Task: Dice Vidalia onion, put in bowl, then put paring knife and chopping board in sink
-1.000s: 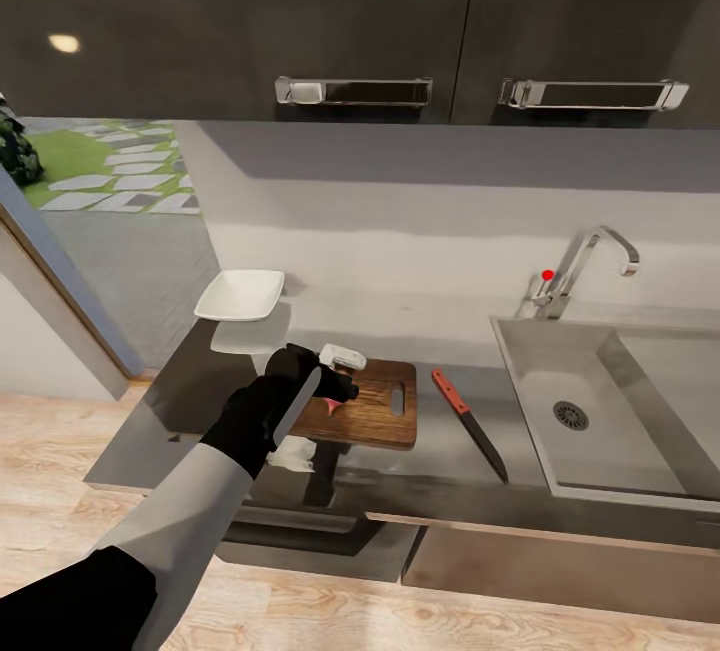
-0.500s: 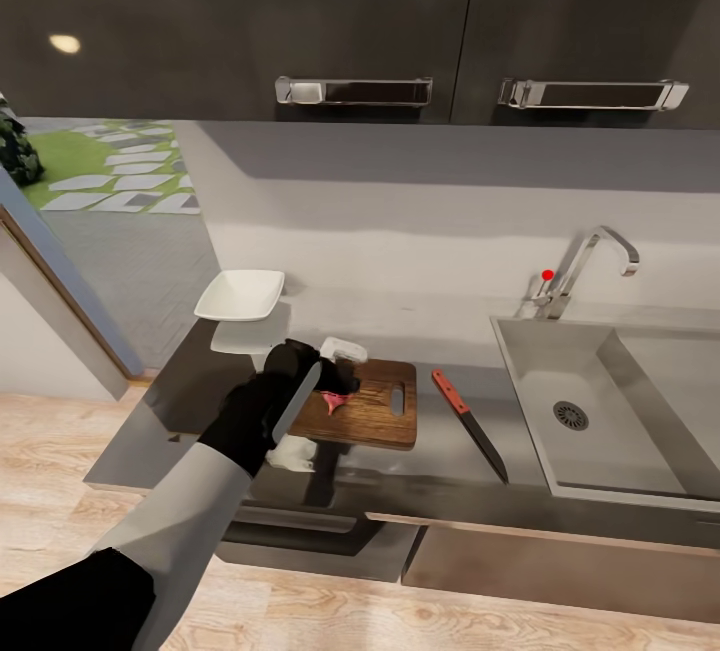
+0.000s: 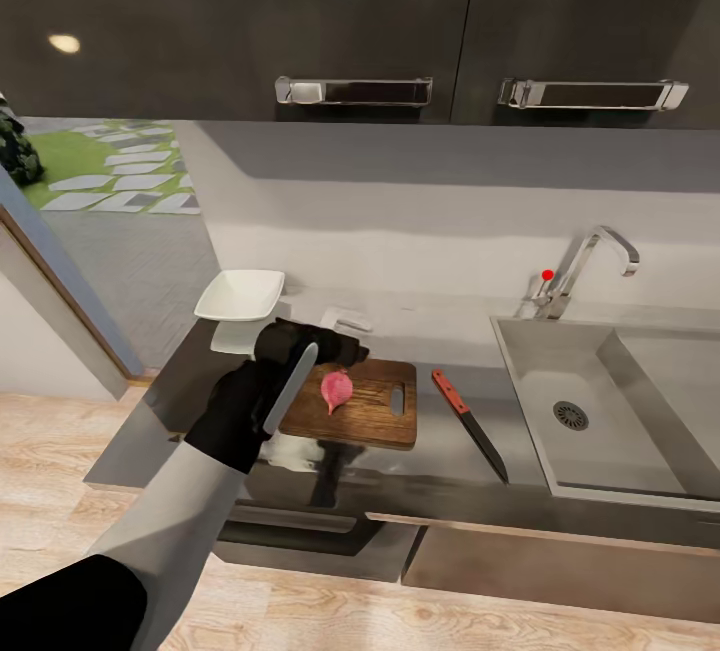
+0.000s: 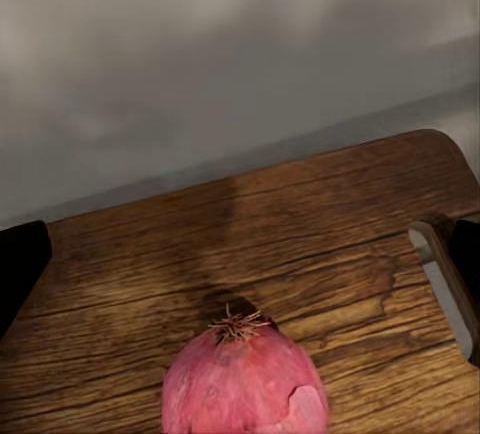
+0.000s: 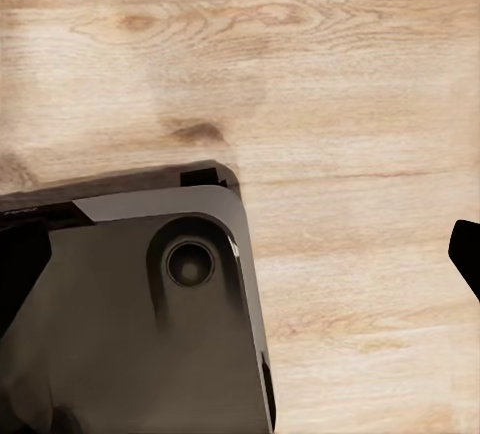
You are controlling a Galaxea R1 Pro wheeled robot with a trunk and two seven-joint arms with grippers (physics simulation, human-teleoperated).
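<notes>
The shallow white squarish bowl (image 3: 240, 294) sits empty beyond the left gripper (image 3: 345, 339), whose fingers are spread. Just below them, apart, the pinkish-red Vidalia onion (image 3: 337, 389) lies on the dark-brown wooden chopping board (image 3: 385, 423); the red-handled paring knife (image 3: 469, 410) rests beside the grey metal sink (image 3: 530, 371).

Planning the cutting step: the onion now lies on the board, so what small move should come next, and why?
Probably lift the left end effector clear, then go for the paring knife. The Vidalia onion rests free and whole on the chopping board, the fingers spread wide of it, and the knife lies untouched on the countertop beside the board.
</notes>
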